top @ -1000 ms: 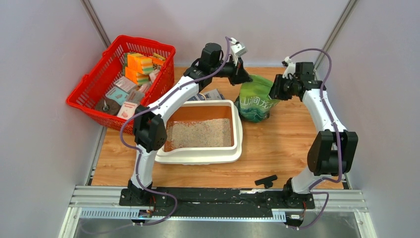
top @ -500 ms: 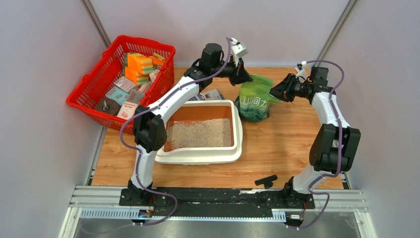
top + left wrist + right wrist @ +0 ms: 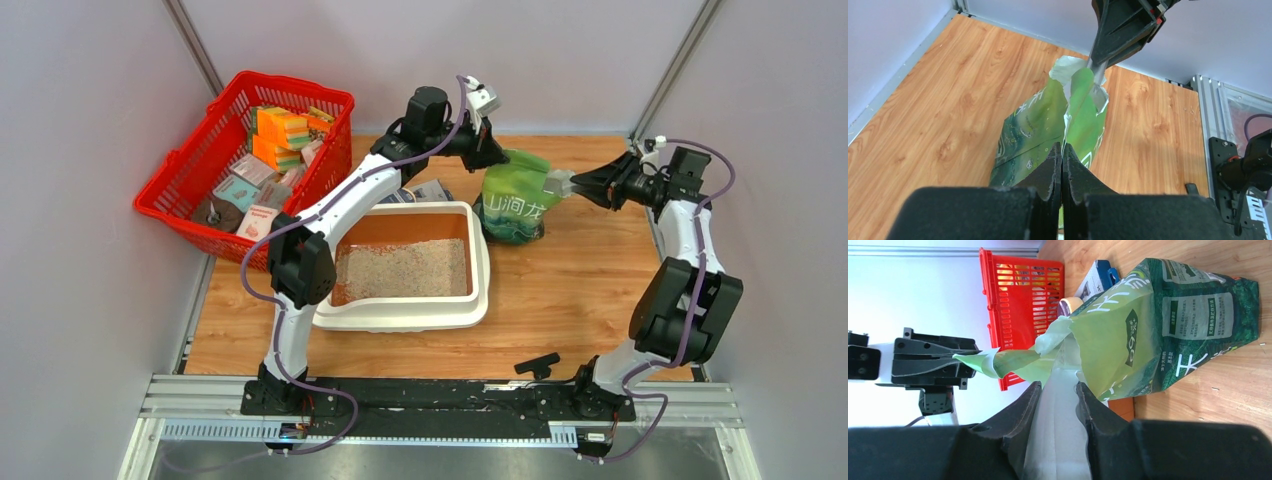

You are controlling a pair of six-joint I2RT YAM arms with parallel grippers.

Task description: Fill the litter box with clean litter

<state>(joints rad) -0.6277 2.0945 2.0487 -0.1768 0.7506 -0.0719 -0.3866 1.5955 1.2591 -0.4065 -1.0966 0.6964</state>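
The cream-white litter box lies at the table's middle, and pale clean litter covers most of its orange floor. Behind it to the right stands the dark green bag. My left gripper is shut on the bag's top edge, which is pinched thin between the tips. From the right, my right gripper points level at the bag's mouth. It is shut on the pale handle of a scoop, whose front end goes into the opening of the bag. What lies inside the bag is hidden.
A red plastic basket full of small boxes stands tilted at the back left. A blue-and-white box lies behind the litter box, left of the bag. A small black T-shaped part lies near the front edge. Grey walls close in both sides.
My right arm has swung out to the right, and its gripper has risen and turned at the bag's right side, now level. The left arm and the bag stay where they were.
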